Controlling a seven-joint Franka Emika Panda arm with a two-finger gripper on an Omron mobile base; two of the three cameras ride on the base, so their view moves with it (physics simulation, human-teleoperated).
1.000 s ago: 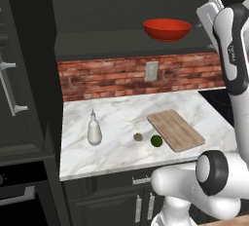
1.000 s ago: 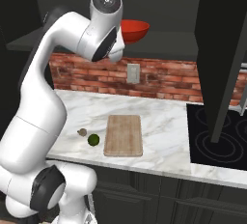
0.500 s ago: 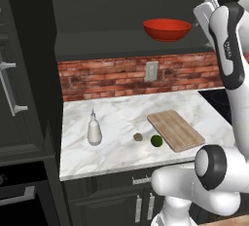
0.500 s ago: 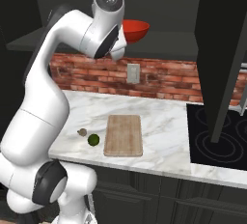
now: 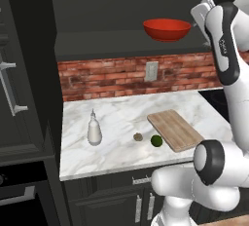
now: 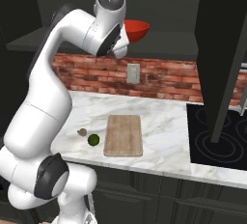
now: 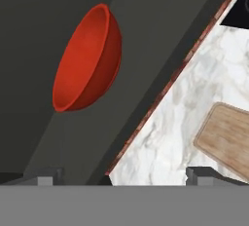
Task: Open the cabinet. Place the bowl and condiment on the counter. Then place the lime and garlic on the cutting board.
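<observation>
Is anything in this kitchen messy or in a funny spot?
Nothing is spilled or broken. The red bowl sits upright on the open cabinet's shelf. The lime and garlic lie loose on the counter beside the cutting board, not on it.

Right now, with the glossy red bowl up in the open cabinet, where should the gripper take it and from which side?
Probably by the rim. The glossy red bowl sits upright on the cabinet shelf, open side up, its round shallow wall giving no flat flanks. Come from the open front, on the arm's side, one finger inside the thin lip and one outside. The gripper looks open, the bowl ahead.
</observation>
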